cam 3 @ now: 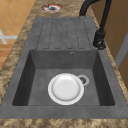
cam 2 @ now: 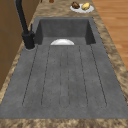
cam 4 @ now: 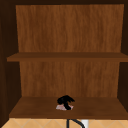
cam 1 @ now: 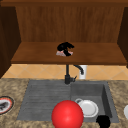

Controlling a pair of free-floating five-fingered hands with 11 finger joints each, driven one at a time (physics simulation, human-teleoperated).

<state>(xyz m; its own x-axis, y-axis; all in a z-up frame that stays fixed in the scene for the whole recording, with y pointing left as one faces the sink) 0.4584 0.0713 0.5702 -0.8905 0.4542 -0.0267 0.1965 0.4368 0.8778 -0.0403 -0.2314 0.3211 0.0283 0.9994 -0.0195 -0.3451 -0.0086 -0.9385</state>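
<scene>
My left hand (cam 1: 65, 47) rests on the lowest shelf (cam 1: 100, 53) of the wall cabinet, fingers curled down over a small flat pinkish thing (cam 1: 62, 53). The upper view has the same hand (cam 4: 65, 100) above the pinkish thing (cam 4: 61, 107) on the shelf (cam 4: 100, 107). My right hand (cam 1: 103, 121) hangs low at the sink's front right corner as a dark shape. A large red ball (cam 1: 67, 114) shows at the front of the sink, left of the right hand. A white plate (cam 1: 88, 108) lies in the basin (cam 3: 65, 88).
A black faucet (cam 1: 67, 73) stands behind the sink (cam 3: 100, 37). A white upright strip shows behind it. A patterned plate (cam 1: 5, 105) lies on the left counter and a plate of food (cam 2: 81, 7) on the right. The drainboard (cam 2: 63, 75) is ribbed.
</scene>
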